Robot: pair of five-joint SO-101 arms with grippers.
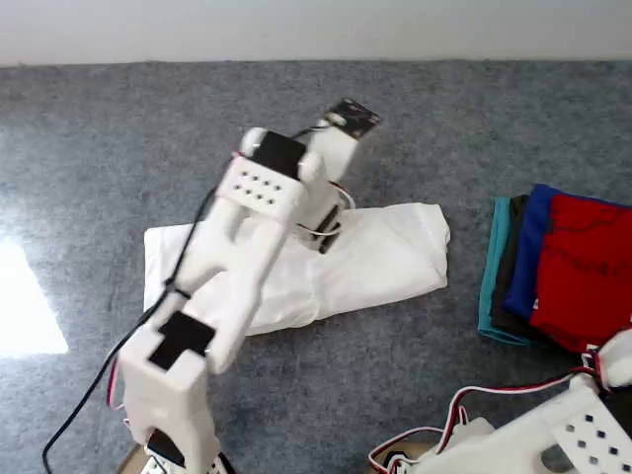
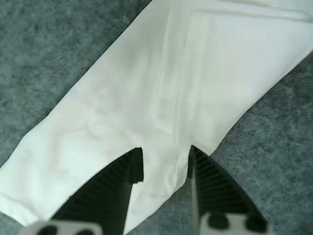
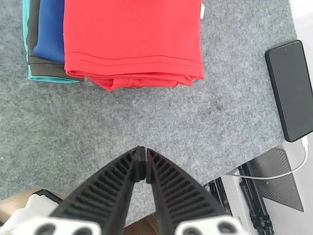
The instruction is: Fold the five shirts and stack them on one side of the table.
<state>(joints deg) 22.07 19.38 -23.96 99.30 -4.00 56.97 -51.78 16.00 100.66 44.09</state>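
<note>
Grey worktop (image 1: 99, 118) held white shirt (image 1: 385, 257) mid-table, folded stack (image 1: 573, 267) at edge. Over white shirt, left end effector (image 2: 165, 155) stood open; right end effector (image 3: 145, 159) was closed, empty.

No legible text, numbers, brands or signs anywhere. Small white sewn tag (image 3: 202, 11) at the edge of the red folded knit shirt (image 3: 132, 39), too small to read. Flat black glossy phone (image 3: 290, 90) at the edge of the grey mat, screen dark, nothing readable on it.
</note>
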